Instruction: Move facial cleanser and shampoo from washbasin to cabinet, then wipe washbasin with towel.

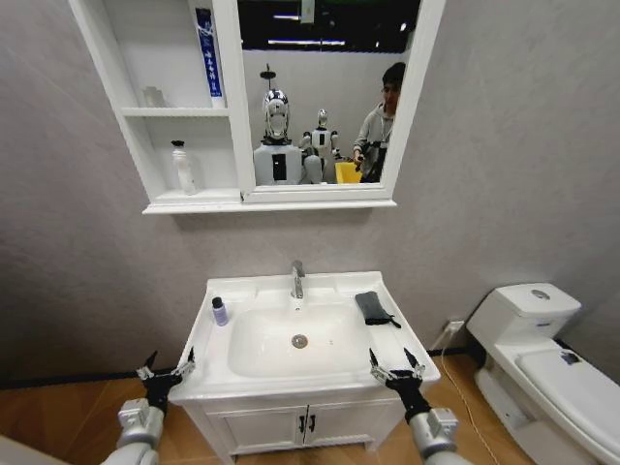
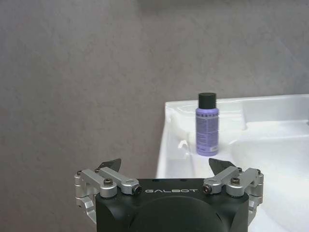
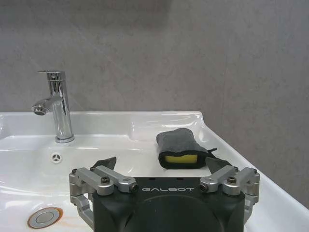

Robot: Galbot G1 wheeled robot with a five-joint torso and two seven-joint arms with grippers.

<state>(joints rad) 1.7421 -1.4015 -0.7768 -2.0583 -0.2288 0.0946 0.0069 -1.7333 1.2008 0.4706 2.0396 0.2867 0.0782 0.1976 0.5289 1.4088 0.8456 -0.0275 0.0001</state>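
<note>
white ceramic basin (image 1: 320, 383) sits lower centre of the head frame, tap (image 1: 297, 279) at its back edge. on its left ledge, centre-left in the frame, stands a small purple bottle (image 1: 220, 311) with a black cap. the dark towel (image 1: 374, 308) lies folded on the right ledge. up in the upper left, the cabinet (image 1: 134, 145) shelves already hold a white bottle (image 1: 182, 168) low down and a blue-and-white tube (image 1: 206, 56) leaning against the divider above it.

my left gripper (image 1: 165, 371) hovers at lower left, just off the basin's front left corner, fingers apart and empty. my right gripper (image 1: 396, 370) hangs over the front right corner, fingers spread too, nothing between them.

i judge the purple bottle is the piece left to shelve, and the left arm is the one lined up: in the left wrist view it stands upright, centre-right, beyond the open jaws. i'd come in level, straddle the body below the cap, and close square so it doesn't tip toward the bowl. the ledge is narrow and slick, so i'd lift straight up before swinging to the shelves.
</note>
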